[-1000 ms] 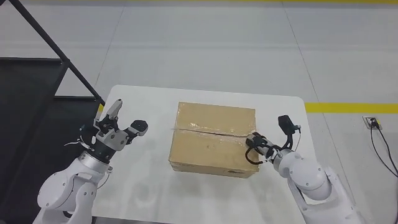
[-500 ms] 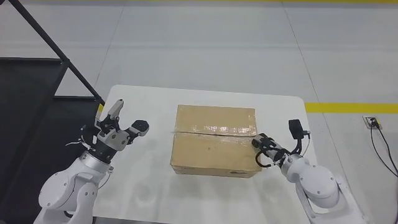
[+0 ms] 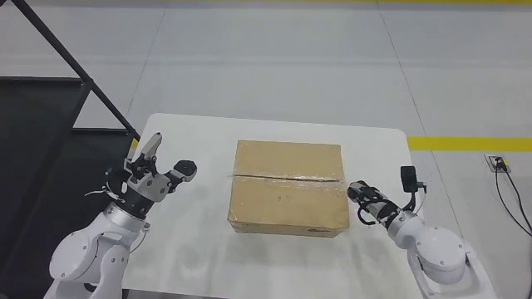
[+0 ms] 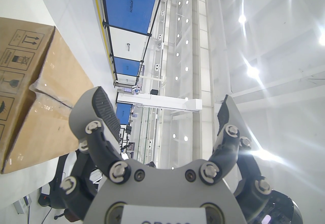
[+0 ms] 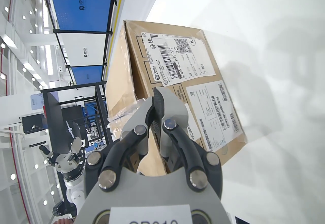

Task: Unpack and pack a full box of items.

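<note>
Box [image 3: 287, 187]: closed and taped, at the centre of the surface [image 3: 191, 137].
Right claw [image 3: 360, 193]: pressed together, empty; drawn back from the box's end, now just beside it.
Left claw [image 3: 169, 156]: spread, unmoved, well apart from the box.

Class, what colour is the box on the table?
The box is brown, with white labels on one end; the right wrist view shows it best.
</note>
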Tool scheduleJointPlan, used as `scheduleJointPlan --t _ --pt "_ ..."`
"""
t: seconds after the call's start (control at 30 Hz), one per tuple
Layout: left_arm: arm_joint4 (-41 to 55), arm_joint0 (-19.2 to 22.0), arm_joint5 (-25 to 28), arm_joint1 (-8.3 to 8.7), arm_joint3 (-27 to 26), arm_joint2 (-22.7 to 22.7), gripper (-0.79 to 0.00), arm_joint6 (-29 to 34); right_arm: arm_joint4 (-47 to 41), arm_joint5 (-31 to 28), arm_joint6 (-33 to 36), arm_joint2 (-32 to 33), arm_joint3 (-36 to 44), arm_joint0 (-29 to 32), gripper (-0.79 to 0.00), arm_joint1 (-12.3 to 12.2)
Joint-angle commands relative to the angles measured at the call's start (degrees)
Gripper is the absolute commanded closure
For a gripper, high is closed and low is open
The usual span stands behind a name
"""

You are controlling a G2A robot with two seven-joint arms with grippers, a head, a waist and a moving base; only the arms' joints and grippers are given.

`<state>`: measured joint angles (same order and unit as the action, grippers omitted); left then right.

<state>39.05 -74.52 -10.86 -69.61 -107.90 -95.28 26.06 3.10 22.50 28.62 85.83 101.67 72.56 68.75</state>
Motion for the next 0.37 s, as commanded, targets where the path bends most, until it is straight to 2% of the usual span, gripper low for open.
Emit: scheduleJointPlan --t 0.0,0.1,0.17,0.2,0.23,0.27,0.33 --pt "0.3 0.0 0.1 0.03 0.0 -0.1 -0.785 -0.2 -1.6 -0.9 0.7 0.9 -1.2 -0.2 0.0 -0.1" --pt "1.0 -0.1 0.7 0.04 -0.1 -0.5 -0.785 -0.9 -5.0 -3.8 0.7 3.4 -3.8 -0.4 0.0 -0.1" --pt "1.9 -0.1 1.3 0.02 -0.1 -1.1 -0.785 -1.6 -7.8 -6.6 -0.3 5.5 -5.3 -0.1 -0.052 -0.2" --pt "2.3 -0.2 1.6 0.02 -0.1 -1.4 -0.785 -2.0 -9.0 -8.3 -1.1 6.7 -6.1 0.2 -0.148 -0.2" --pt "2.9 -0.2 1.9 0.0 -0.1 -1.7 -0.785 -2.5 -10.7 -10.2 -2.3 8.0 -6.8 0.5 -0.332 -0.2" --pt "3.5 -0.3 2.3 -0.02 -0.1 -2.0 -0.785 -2.9 -12.5 -12.3 -2.9 9.2 -7.6 0.8 -0.785 -0.1" --pt "4.5 -0.5 2.7 -0.06 -0.1 -2.5 -0.785 -3.9 -13.3 -13.8 -3.0 9.9 -8.0 1.0 -0.785 -0.2"
